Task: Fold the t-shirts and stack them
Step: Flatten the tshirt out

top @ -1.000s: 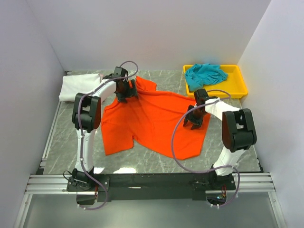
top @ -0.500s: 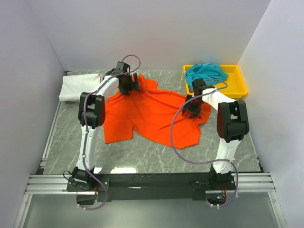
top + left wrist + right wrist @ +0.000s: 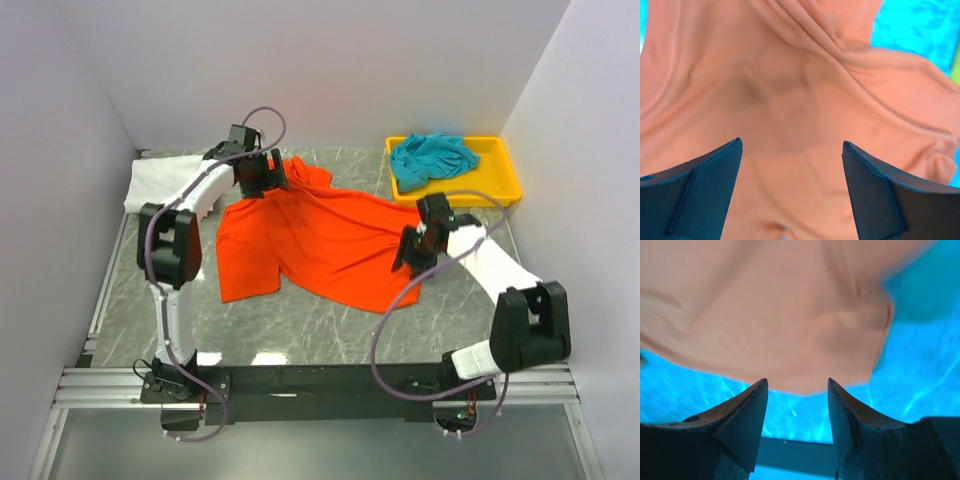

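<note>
An orange-red t-shirt [image 3: 310, 240] lies spread and wrinkled across the middle of the table. My left gripper [image 3: 262, 176] hovers open over its far left part; in the left wrist view the creased orange cloth [image 3: 790, 100] fills the space beyond the open gripper [image 3: 791, 150], with nothing pinched. My right gripper [image 3: 411, 252] is open at the shirt's right edge; the cloth's hem [image 3: 790, 330] lies just ahead of the gripper [image 3: 797, 385]. A teal t-shirt [image 3: 432, 157] sits crumpled in the yellow tray. A folded white t-shirt [image 3: 160, 182] lies at the far left.
The yellow tray [image 3: 500, 180] stands at the back right corner. White walls close in the table at the back and both sides. Bare marble tabletop [image 3: 300, 335] shows in front of the orange shirt and right of it.
The left gripper shifted a little toward the back over the shirt. The right arm swung outward to the right, and the shirt's right lower part now lies drawn in, less spread.
</note>
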Robot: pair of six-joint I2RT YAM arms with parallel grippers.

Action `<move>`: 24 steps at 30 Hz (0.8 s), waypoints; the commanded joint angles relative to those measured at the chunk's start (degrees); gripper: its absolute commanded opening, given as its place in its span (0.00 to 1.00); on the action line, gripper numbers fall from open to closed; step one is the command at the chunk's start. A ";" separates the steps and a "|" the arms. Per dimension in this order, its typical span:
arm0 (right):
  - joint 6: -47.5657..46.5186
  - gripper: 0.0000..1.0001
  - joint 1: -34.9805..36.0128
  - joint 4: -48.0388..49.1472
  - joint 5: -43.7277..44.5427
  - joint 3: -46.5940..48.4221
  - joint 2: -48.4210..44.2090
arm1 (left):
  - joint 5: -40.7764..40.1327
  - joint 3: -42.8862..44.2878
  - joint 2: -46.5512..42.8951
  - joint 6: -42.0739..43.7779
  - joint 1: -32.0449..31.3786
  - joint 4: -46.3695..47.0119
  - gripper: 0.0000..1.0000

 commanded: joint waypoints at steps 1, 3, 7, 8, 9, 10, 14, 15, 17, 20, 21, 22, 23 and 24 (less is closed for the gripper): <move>4.70 0.58 1.61 -0.74 -1.22 -6.99 -6.12 | -0.01 -4.61 -7.14 1.69 0.17 0.80 0.87; 6.28 0.58 1.87 0.49 -2.01 -10.32 -7.72 | -0.01 -8.74 -9.68 1.95 0.17 1.33 0.87; 7.61 0.58 3.01 1.99 -1.84 -13.15 -7.29 | -0.01 -13.49 -12.24 2.21 0.17 1.15 0.87; 7.87 0.58 3.27 1.99 -1.23 -13.68 -7.03 | -0.62 -15.07 -12.59 2.47 0.26 0.72 0.87; 8.40 0.58 3.71 2.25 -0.70 -14.12 -6.76 | -0.89 -15.87 -13.12 2.65 0.26 0.45 0.88; 8.66 0.58 3.89 2.78 -0.17 -14.64 -6.59 | -1.15 -16.83 -13.38 2.74 0.26 0.45 0.88; 9.28 0.57 3.89 5.76 0.53 -16.67 -5.36 | -0.72 -22.28 -14.44 2.74 0.61 2.03 0.88; 9.46 0.56 3.81 6.03 0.79 -16.76 -4.66 | -0.37 -22.73 -14.70 2.74 0.61 2.29 0.88; 9.54 0.56 3.89 6.91 1.67 -16.85 -4.13 | -0.01 -23.25 -14.88 2.74 0.61 2.38 0.88; 9.54 0.54 3.89 7.61 2.55 -16.58 -2.72 | 0.25 -23.43 -15.32 2.74 0.79 2.65 0.88; 9.54 0.53 3.89 7.97 2.73 -16.58 -2.20 | 0.34 -23.35 -15.32 2.74 0.79 2.65 0.88; 9.63 0.52 3.89 8.23 2.91 -16.49 -1.84 | 0.34 -23.26 -15.23 2.74 0.88 2.47 0.88; 9.63 0.51 3.89 9.02 2.99 -16.49 -1.49 | 0.43 -23.08 -15.06 2.74 1.05 2.38 0.88; 9.63 0.50 3.89 9.28 3.17 -16.32 -0.79 | 0.60 -22.99 -14.97 2.65 1.14 2.38 0.88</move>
